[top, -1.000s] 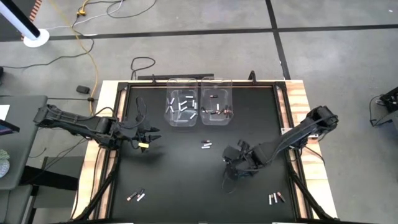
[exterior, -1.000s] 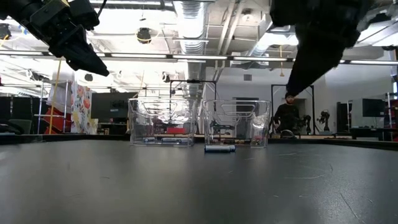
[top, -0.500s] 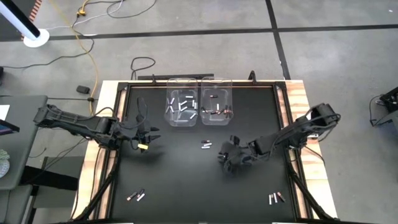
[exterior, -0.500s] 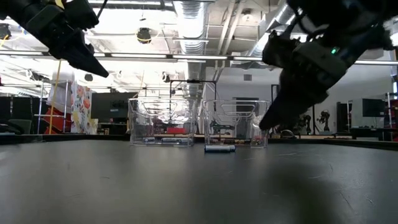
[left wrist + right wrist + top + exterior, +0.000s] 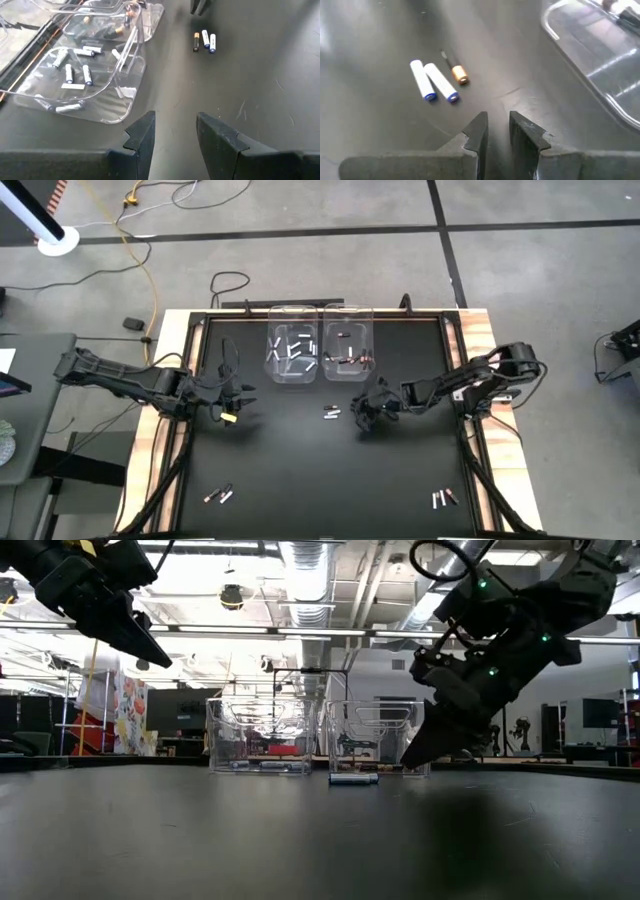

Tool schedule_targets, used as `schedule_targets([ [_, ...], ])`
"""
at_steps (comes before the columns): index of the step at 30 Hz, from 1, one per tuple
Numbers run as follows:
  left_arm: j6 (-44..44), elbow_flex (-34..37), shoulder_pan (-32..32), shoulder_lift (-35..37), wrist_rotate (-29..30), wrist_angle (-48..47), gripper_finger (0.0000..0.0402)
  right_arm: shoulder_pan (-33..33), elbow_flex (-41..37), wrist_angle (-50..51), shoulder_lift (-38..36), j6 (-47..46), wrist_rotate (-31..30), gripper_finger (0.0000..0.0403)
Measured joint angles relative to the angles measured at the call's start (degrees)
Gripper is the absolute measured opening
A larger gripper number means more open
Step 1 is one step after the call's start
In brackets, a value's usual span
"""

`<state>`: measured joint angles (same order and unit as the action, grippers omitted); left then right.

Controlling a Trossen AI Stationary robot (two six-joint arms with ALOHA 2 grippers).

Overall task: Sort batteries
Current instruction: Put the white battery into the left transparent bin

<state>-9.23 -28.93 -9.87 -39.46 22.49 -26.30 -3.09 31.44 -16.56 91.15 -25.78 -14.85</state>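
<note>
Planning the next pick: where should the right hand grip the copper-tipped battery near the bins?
Probably straight down across its middle. The copper-tipped battery lies flat; one side faces bare mat, the other faces two white batteries nearby, so the right hand needs one finger slipped between them.

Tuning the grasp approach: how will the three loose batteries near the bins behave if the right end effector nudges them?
The batteries are slim cylinders lying on a smooth dark table, so they would probably roll sideways. They look small and light, likely to scatter apart. The right end effector has a narrow gap, so a clean centred pinch seems needed.
</note>
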Motion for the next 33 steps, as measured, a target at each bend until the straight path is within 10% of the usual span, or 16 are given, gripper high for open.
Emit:
schedule_targets([
  [22,1.3,0.0,0.0,0.0,0.9,0.0,0.0139,-7.3,4.1,-0.1,0.2,18.2,1.0,0.0192],
  [33,2.1,0.0,0.0,0.0,1.0,-0.1,0.0139,-6.0,15.2,0.2,11.6,22.8,1.5,0.018],
])
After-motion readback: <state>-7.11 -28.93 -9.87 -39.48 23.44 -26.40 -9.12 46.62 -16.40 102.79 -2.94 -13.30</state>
